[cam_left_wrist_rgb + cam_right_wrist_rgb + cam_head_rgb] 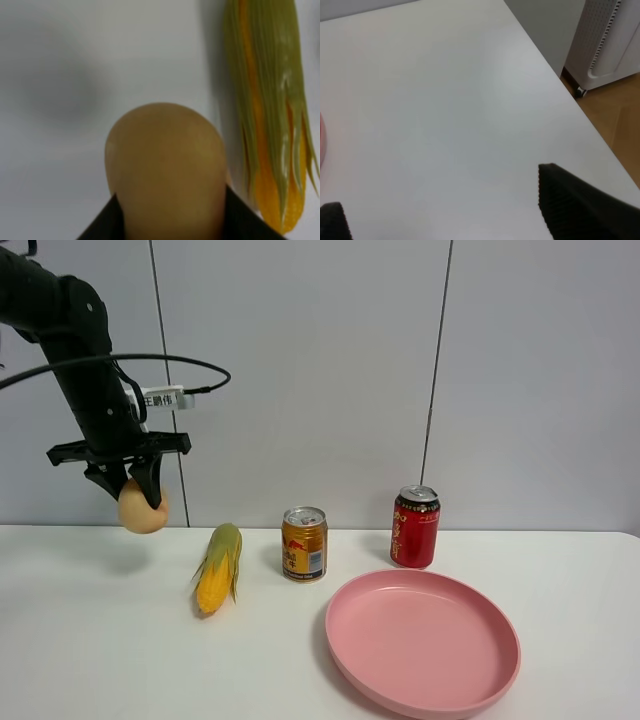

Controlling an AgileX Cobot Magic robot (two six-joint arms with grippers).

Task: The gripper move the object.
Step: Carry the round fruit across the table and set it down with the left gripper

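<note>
My left gripper is shut on the tan-orange potato-like object and holds it in the air above the white table at the far left. In the left wrist view the object fills the lower middle between the two black fingers. My right gripper shows only in the right wrist view, with its black fingertips wide apart and nothing between them, above bare table near the table's right edge.
A corn cob with green husk lies on the table right of the held object, also in the left wrist view. A short orange can, a red can and a pink plate stand further right. A white appliance stands on the floor.
</note>
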